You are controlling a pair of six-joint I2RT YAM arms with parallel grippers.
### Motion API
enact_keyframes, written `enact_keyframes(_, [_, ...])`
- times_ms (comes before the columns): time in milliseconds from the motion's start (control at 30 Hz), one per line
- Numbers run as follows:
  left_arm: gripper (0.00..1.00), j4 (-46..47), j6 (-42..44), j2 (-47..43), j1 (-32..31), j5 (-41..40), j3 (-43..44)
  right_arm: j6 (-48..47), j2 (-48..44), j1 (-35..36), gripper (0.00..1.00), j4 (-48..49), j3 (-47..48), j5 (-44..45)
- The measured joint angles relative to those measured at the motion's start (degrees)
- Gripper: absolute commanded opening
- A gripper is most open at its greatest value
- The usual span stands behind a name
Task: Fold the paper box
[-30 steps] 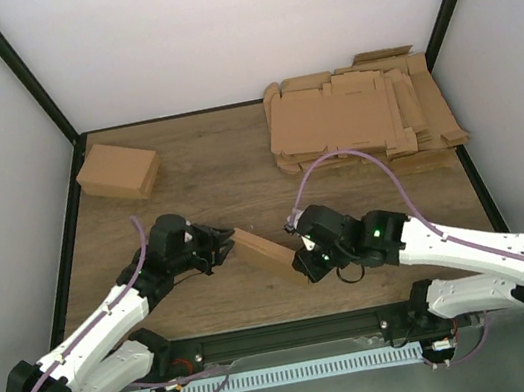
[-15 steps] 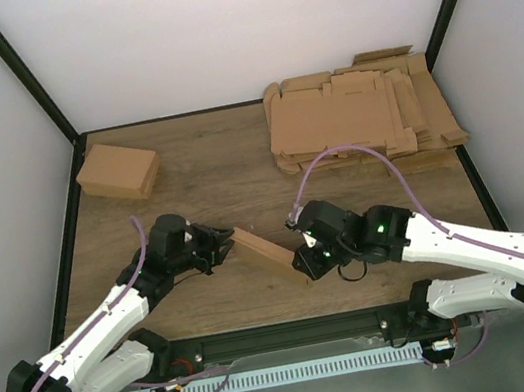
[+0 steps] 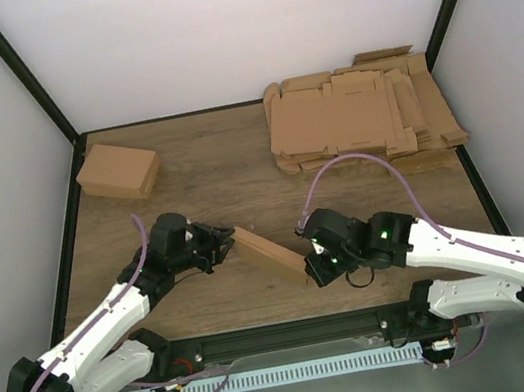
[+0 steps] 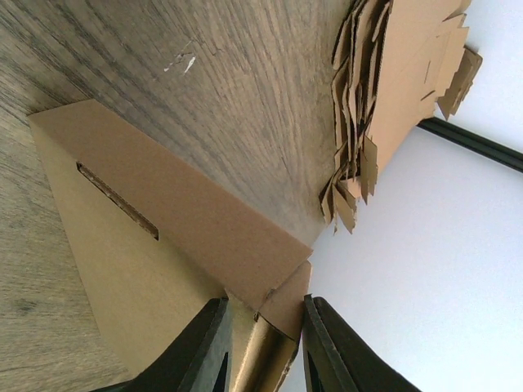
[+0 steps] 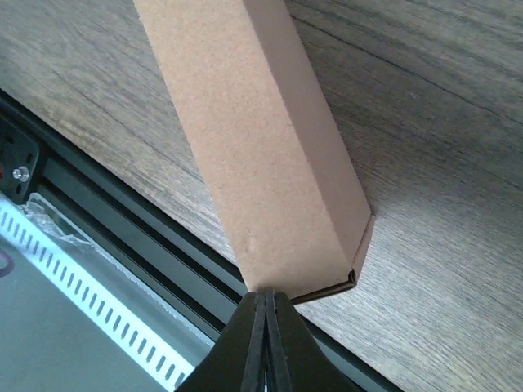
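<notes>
Near-centre on worktop [image 3: 217, 173], btwn both arms: paper box [image 3: 270, 252], closed into long shallow shape, slanting far-left to near-right. Gripped at far-left end flap by left jaws, narrow gap filled w/ cardboard. Met at near-right end corner by right jaws, pressed fully together, nothing visibly pinched btwn. Changed in last sec: right jaws from slightly parted to closed, arm pulled a bit nearer & rightward, that end of box seemingly dragged along a touch. Prob. means end tuck pressed home & fold almost done. Thin gap left at end seam in right wrist view, so maybe one more push needed. Far right, pile of blanks [image 3: 355, 119]; far left, second folded box [image 3: 118, 172], both well apart.
</notes>
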Motion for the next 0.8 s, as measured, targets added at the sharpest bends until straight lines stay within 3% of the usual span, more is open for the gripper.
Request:
enact_keyframes(300, [0.28, 0.0, 0.1, 0.5, 0.0, -0.2, 0.3, 1.3, -1.9, 0.0, 0.03, 3.7, -2.9, -0.9])
enact_keyframes(500, [0.62, -5.5, 2.6, 1.3, 0.0, -2.5, 3.1, 0.8, 0.3, -0.4, 0.04, 0.5, 0.0, 1.0])
enact_keyframes(633, [0.74, -11.1, 5.7, 1.9, 0.0, -4.3, 6.6, -0.2, 1.3, -1.2, 0.04, -0.9, 1.0, 1.6])
enact_keyframes(700, [0.72, -13.7, 7.5, 1.9, 0.1, -5.1, 9.2, -0.7, 1.7, -1.3, 0.04, -1.1, 1.2, 1.6])
enact_keyframes(733, [0.66, -15.0, 8.5, 2.0, 0.1, -5.4, 10.5, -0.9, 1.8, -1.4, 0.04, -1.1, 1.2, 1.6])
enact_keyframes(800, [0.42, -17.1, 10.7, 2.0, 0.1, -6.2, 13.2, -1.3, 2.0, -1.5, 0.04, -1.2, 1.3, 1.6])
